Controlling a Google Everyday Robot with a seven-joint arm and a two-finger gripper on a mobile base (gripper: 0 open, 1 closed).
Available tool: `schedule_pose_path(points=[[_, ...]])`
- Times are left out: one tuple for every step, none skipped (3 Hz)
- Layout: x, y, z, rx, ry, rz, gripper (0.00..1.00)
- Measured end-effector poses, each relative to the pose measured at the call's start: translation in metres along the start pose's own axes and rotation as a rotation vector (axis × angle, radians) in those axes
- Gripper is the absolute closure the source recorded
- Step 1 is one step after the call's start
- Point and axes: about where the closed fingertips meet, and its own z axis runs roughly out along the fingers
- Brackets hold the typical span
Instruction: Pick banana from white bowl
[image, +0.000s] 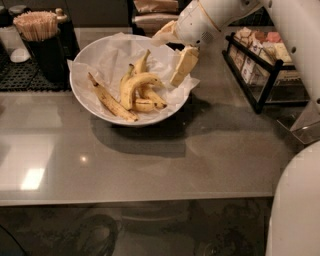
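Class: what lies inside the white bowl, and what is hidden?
Paper, the banana among other bananas; paper hides the floor of the white bowl. The gripper hangs open above its rim.

The claw (176, 49) over the white bowl (77, 97) hides its right rim's paper (112, 56).

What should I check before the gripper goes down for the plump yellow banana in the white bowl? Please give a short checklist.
1. Banana lies uncovered in the white bowl: ok.
2. Gripper is open and empty: ok.
3. Gripper is above the banana: not ok, it hangs over the bowl's right rim.
4. Banana is apart from the other bananas: not ok, they touch.
5. Gap between lower finger and paper: cannot tell.
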Motion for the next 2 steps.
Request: schedule_pose_path(points=[[0.0001,0.0000,0.0002,0.000,0.000,0.000,0.42],[-0.0001,-0.0005,0.0013,-0.001,-0.001,0.000,0.57]])
